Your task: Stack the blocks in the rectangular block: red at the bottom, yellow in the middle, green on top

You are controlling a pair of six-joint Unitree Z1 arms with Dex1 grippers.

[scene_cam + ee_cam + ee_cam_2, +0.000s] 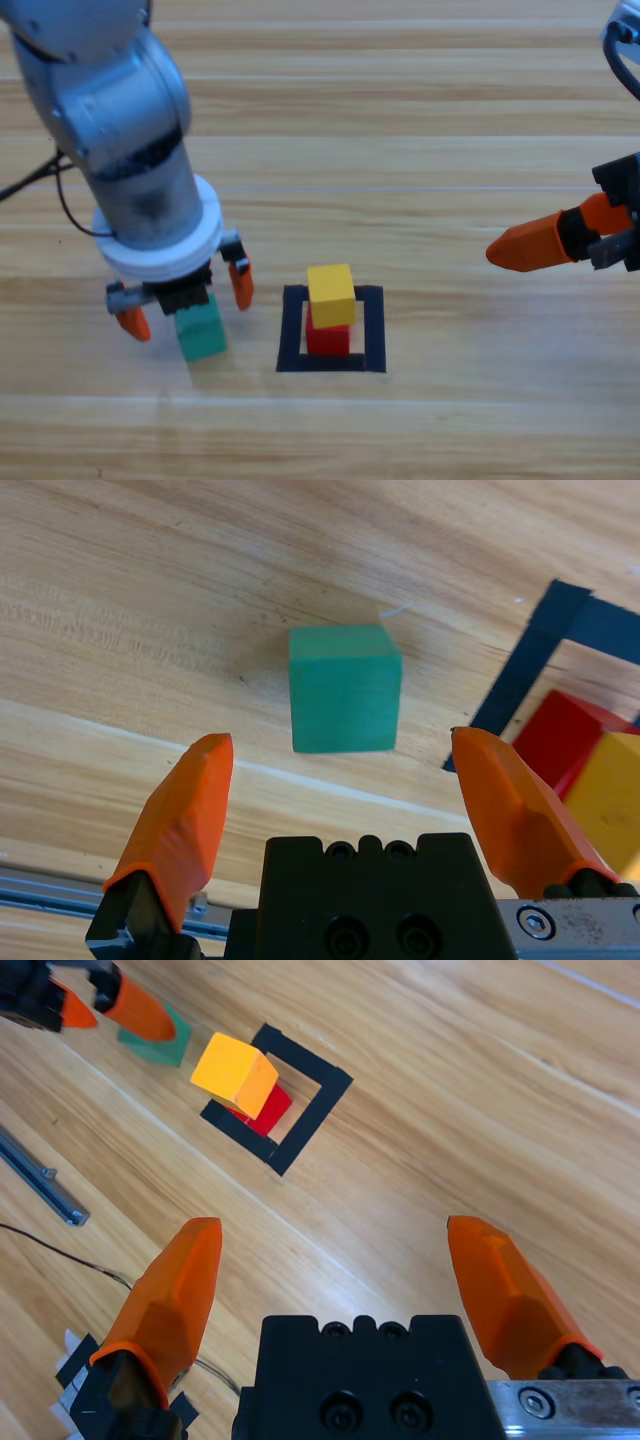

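Left gripper (pixel 185 297), jaws spread, poised above the green cube (pixel 201 328) — the cube lies on bare table (pixel 420 120), just left of the black tape square (pixel 374 330). Inside the square, yellow cube (pixel 331 294) sits on red cube (pixel 328 338), largely hiding it. Right gripper (pixel 525 246) — jaws apart, empty — waits at the right edge, partly cut off.

The green cube (pixel 201 330) sits between the left gripper's (pixel 186 297) spread jaws with gaps both sides; the yellow-on-red stack (pixel 330 310) stands just beside; open table (pixel 450 150) lies toward the right gripper (pixel 530 247)
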